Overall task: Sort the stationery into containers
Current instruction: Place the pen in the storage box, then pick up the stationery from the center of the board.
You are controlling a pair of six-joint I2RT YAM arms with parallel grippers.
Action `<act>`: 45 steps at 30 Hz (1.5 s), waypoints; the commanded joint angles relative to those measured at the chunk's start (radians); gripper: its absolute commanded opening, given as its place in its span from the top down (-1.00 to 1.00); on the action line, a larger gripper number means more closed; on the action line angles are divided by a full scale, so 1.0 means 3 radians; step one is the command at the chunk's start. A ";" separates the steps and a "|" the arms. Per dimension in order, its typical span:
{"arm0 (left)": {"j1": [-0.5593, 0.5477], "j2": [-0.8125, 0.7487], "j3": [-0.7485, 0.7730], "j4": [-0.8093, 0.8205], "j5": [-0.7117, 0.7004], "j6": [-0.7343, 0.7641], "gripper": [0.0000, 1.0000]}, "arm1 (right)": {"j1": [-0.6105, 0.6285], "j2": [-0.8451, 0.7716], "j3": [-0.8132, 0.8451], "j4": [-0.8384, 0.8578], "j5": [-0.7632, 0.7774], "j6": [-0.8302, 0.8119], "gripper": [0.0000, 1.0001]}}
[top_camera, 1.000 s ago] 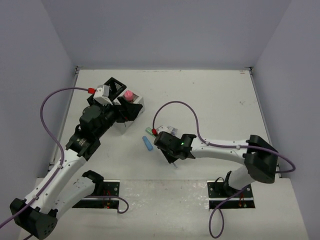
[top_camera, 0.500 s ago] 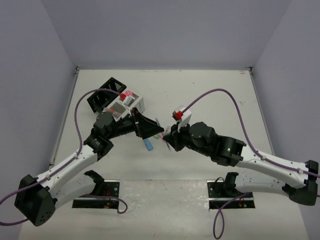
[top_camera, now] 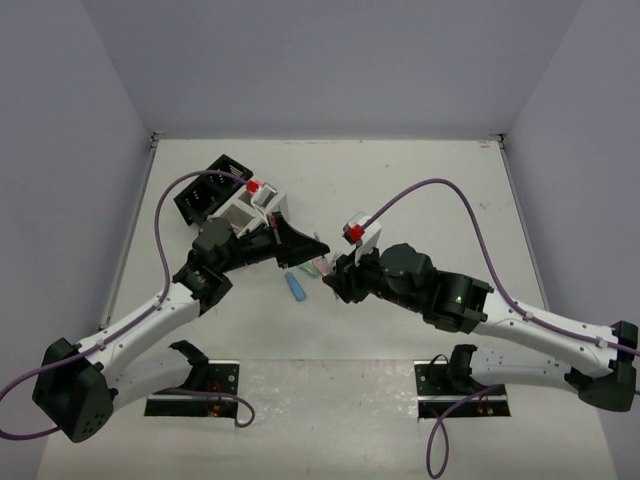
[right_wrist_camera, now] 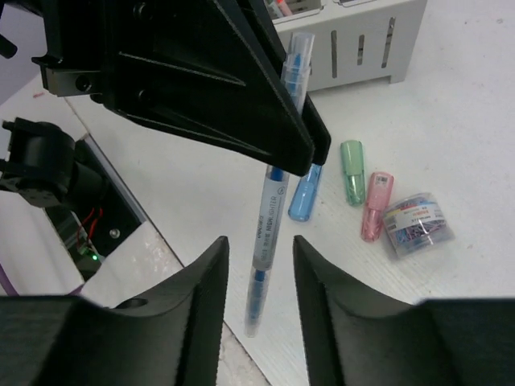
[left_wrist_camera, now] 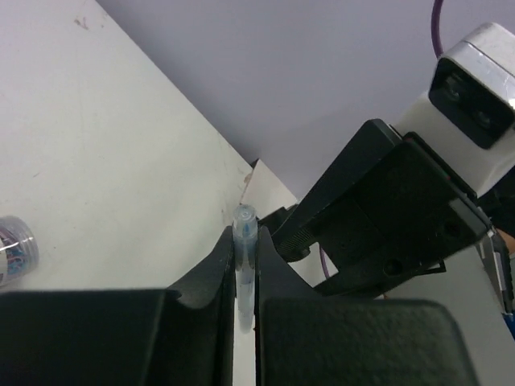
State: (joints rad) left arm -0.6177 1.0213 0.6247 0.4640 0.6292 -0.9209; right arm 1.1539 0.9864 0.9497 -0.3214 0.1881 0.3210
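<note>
A clear pen with blue ink [right_wrist_camera: 269, 233] hangs tilted above the table, pinched at its upper part between the black fingers [right_wrist_camera: 217, 88] of my left gripper [left_wrist_camera: 244, 233], which is shut on the pen [left_wrist_camera: 244, 245]. My right gripper [right_wrist_camera: 257, 245] stands open around the pen's lower end, with gaps on both sides. The two grippers meet at mid-table, left [top_camera: 312, 252] and right [top_camera: 335, 280]. On the table below lie a short blue stick [right_wrist_camera: 304, 197], a green stick [right_wrist_camera: 352, 171] and a pink stick [right_wrist_camera: 376, 206]. The white container [top_camera: 262, 205] and black container [top_camera: 205, 190] stand behind the left arm.
A small clear tub of coloured clips [right_wrist_camera: 417, 223] lies beside the pink stick, also visible in the left wrist view [left_wrist_camera: 12, 248]. The white container's slatted wall [right_wrist_camera: 354, 40] is just behind the sticks. The left arm's base plate [right_wrist_camera: 80, 233] is close below.
Both arms came together at mid-table. My left gripper has shut on the pen and my right gripper has opened off it.
</note>
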 commanded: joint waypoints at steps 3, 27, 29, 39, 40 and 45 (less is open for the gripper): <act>-0.0027 -0.0273 0.0748 -0.1680 -0.1824 0.0884 1.00 | 0.0004 -0.0204 -0.0091 0.0064 0.0485 0.0003 -0.97; 0.0742 0.0188 0.0382 -0.1363 -0.4896 0.0960 -0.38 | -0.0245 0.0296 -0.0355 0.0057 0.0487 0.0371 -0.98; 0.0741 0.0159 0.0402 -0.1447 -0.4790 0.0936 -1.00 | -0.0339 0.0406 -0.0265 0.0038 0.0378 0.0369 -0.96; 0.0740 -0.0463 0.0854 -0.2197 -0.3269 0.1126 -1.00 | -0.0934 0.1827 0.0859 -0.0879 0.0079 0.0150 -0.74; 0.0740 -0.0532 0.0888 -0.2252 -0.3150 0.1157 -1.00 | -0.0939 0.1928 0.0977 -0.0953 0.0011 0.0059 -0.90; 0.0740 -0.0732 0.1011 -0.2553 -0.2894 0.1230 -1.00 | -0.0966 0.2399 0.1336 -0.1353 0.0218 0.0315 -0.97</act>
State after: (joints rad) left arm -0.3996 0.8445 0.8727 -0.1906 -0.3784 -0.6037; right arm 0.8639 1.6226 1.2524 -0.5798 0.2160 0.3769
